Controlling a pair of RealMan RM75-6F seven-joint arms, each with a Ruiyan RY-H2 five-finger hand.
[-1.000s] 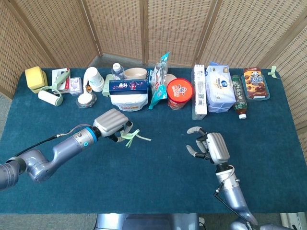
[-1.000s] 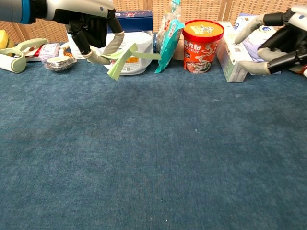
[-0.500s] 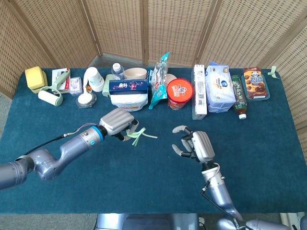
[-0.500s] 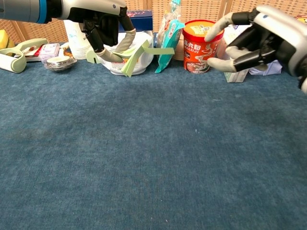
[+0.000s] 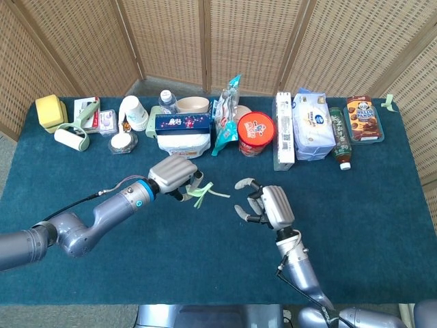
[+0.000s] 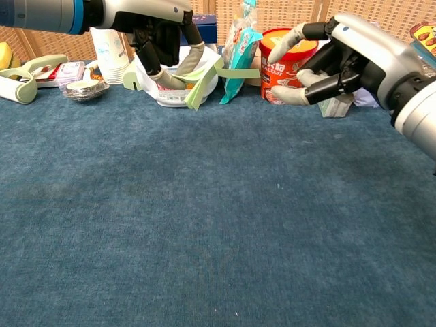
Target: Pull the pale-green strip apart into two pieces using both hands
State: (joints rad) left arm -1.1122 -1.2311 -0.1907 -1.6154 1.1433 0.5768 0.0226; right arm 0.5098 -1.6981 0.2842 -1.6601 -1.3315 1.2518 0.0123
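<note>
Above the blue carpeted bench (image 5: 218,260), the left robot hand (image 5: 174,176) pinches one thin pale-green strip (image 5: 203,193), folded and drooping, held off the surface. Just beside its free end, the right robot hand (image 5: 268,206) hangs empty with fingers spread. Behind stand one red noodle cup (image 6: 289,63), lid sealed, and one white tub (image 5: 182,144).

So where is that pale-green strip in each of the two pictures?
Head view: the pale-green strip sits left of centre, held above the blue cloth by the left hand, its free end pointing toward the right hand.
Chest view: the strip is at the top, left of centre, hanging from the left hand.
Shared landmark: the red instant-noodle cup, behind and to the right of the strip.
</note>
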